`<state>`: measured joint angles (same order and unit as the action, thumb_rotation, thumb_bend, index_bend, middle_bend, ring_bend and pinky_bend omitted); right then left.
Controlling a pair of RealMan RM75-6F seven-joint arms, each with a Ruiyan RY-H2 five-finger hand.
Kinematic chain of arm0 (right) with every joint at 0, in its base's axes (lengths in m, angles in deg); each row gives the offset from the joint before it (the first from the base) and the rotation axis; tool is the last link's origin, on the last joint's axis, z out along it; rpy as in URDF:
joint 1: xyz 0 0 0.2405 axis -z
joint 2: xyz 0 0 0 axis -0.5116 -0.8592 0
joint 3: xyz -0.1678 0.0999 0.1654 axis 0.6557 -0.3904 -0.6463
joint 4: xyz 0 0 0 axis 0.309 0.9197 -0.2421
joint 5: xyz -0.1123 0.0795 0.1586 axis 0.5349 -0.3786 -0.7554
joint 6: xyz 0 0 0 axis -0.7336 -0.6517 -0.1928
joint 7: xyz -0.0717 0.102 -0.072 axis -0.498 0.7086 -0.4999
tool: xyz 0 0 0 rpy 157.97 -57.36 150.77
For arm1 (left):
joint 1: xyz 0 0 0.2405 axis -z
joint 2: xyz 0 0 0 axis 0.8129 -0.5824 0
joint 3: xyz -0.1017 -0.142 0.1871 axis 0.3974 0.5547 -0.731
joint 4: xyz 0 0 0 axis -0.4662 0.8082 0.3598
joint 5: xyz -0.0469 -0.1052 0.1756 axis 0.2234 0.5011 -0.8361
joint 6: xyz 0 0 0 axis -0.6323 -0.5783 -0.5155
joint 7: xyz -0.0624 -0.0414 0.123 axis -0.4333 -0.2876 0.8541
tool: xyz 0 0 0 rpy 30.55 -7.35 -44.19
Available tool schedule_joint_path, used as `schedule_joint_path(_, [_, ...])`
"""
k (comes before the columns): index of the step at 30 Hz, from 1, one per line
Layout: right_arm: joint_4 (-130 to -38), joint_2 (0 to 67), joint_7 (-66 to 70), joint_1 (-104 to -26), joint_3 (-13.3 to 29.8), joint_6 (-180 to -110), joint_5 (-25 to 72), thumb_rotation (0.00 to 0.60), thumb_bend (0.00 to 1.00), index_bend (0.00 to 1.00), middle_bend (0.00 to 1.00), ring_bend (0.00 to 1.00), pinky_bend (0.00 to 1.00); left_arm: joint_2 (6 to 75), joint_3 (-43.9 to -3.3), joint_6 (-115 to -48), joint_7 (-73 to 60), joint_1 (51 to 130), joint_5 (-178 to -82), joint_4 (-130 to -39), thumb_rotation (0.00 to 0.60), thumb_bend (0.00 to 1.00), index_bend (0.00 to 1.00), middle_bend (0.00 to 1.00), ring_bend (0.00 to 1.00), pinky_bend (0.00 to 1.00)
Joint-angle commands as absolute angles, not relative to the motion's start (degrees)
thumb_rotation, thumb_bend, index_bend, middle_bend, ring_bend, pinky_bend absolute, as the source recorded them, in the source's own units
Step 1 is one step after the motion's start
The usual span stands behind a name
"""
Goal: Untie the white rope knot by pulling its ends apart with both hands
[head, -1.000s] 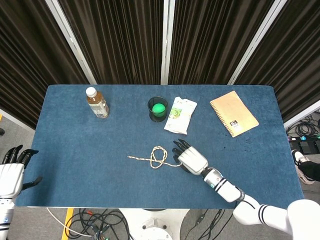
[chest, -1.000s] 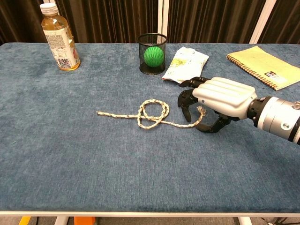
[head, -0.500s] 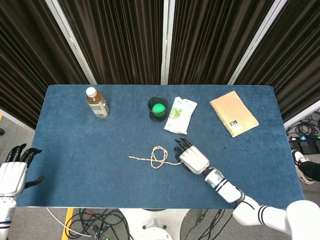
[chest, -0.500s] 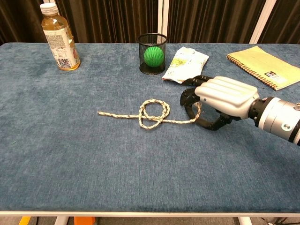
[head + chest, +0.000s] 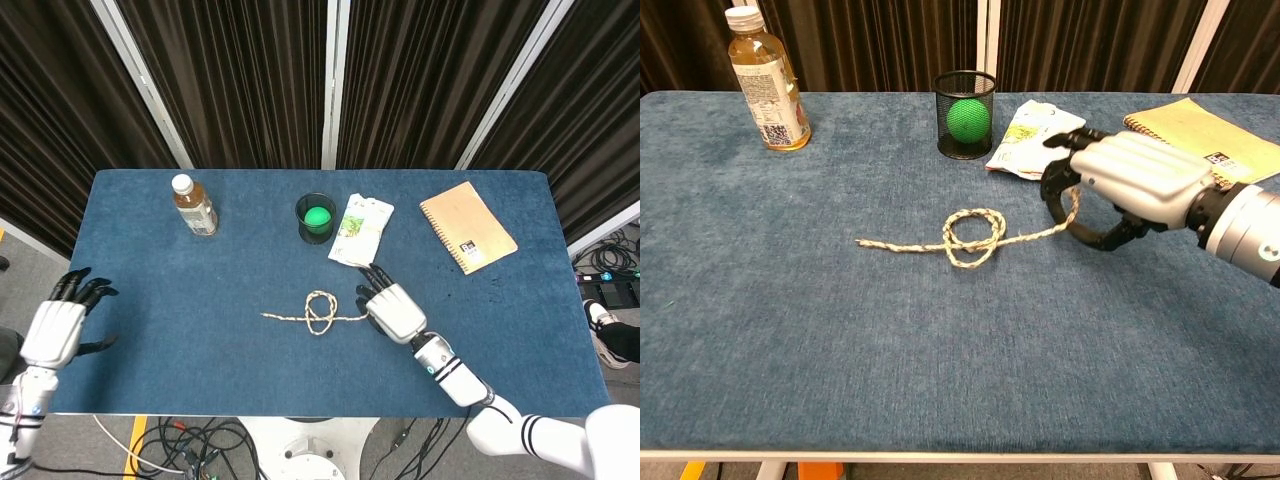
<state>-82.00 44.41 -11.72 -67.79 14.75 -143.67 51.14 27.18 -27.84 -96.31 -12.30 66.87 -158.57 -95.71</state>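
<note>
The white rope [image 5: 312, 320] lies on the blue table [image 5: 200, 290] near its middle, tied in a loose loop knot [image 5: 952, 247]. Its left end trails free on the cloth. My right hand [image 5: 391, 308] pinches the right end and holds it lifted a little off the table, just right of the knot; in the chest view this hand [image 5: 1130, 185] has its fingers curled round the strand. My left hand [image 5: 58, 325] hovers at the table's left edge with fingers spread, holding nothing, far from the rope. The chest view does not show it.
A tea bottle [image 5: 195, 205] stands at the back left. A black mesh cup with a green ball [image 5: 966, 115] stands behind the knot. A white packet [image 5: 1035, 135] lies just behind my right hand, and a tan notebook [image 5: 467, 227] at the back right.
My right hand has closed on the rope's right end, risen and drawn back to the right, dragging the knot slightly right. My left hand has moved up towards the table's left edge.
</note>
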Motion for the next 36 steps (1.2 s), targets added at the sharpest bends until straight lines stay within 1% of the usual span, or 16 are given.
schedule_joint_path(1, [-84.5, 43.4, -14.0, -66.9, 13.5, -145.1, 49.6, 0.600, 0.65, 0.70, 0.32, 0.00, 0.00, 30.4, -26.9, -89.0, -20.5, 73.6, -160.5, -92.5, 0.600, 0.15, 0.40, 0.25, 0.10, 0.11])
schedule_joint_path(4, [-85.8, 42.9, -15.4, -66.6, 12.7, -145.7, 48.6, 0.600, 0.66, 0.71, 0.32, 0.00, 0.00, 33.1, -26.3, -84.6, -22.8, 78.3, -161.7, -90.0, 0.600, 0.18, 0.42, 0.26, 0.14, 0.11])
schedule_joint_path(9, [-87.0, 42.9, -17.1, -66.2, 12.2, -146.0, 47.3, 0.600, 0.67, 0.71, 0.31, 0.00, 0.00, 37.6, -25.0, -77.4, -22.6, 85.8, -162.0, -88.2, 0.600, 0.19, 0.42, 0.26, 0.14, 0.11])
schedule_joint_path(15, [-87.4, 43.3, -17.5, -65.9, 12.0, -146.5, 46.8, 0.600, 0.68, 0.71, 0.31, 0.00, 0.00, 42.3, -23.8, -70.4, -21.3, 91.9, -159.4, -88.2, 0.600, 0.19, 0.43, 0.26, 0.14, 0.11])
schedule_joint_path(22, [-87.7, 43.1, -17.5, -65.6, 12.1, -147.1, 46.8, 0.600, 0.68, 0.71, 0.31, 0.00, 0.00, 46.9, -24.2, -68.2, -16.1, 94.9, -157.7, -87.4, 0.600, 0.19, 0.44, 0.26, 0.14, 0.11])
schedule_joint_path(23, [-87.8, 43.1, -17.5, -65.6, 12.1, -147.2, 46.7, 0.600, 0.68, 0.71, 0.31, 0.00, 0.00, 47.2, -23.5, -67.6, -15.8, 95.7, -157.2, -86.6, 0.600, 0.19, 0.44, 0.26, 0.14, 0.11])
schedule_joint_path(25, [-87.8, 43.0, -17.5, -65.4, 12.1, -147.3, 46.7, 0.600, 0.68, 0.71, 0.31, 0.00, 0.00, 48.3, -23.5, -66.7, -15.0, 96.5, -156.3, -85.7, 0.600, 0.19, 0.45, 0.26, 0.14, 0.11])
schedule_joint_path(30, [-87.7, 43.3, -17.4, -65.3, 12.2, -147.1, 46.2, 0.600, 0.68, 0.71, 0.31, 0.00, 0.00, 50.7, -24.0, -65.8, -13.3, 97.5, -154.7, -84.5, 0.600, 0.25, 0.47, 0.25, 0.11, 0.11])
schedule_joint_path(36, [-87.3, 43.4, -16.8, -65.2, 12.4, -147.1, 46.4, 0.600, 0.68, 0.71, 0.30, 0.00, 0.00, 52.9, -23.9, -65.2, -11.5, 98.3, -152.3, -82.8, 0.600, 0.25, 0.49, 0.25, 0.11, 0.11])
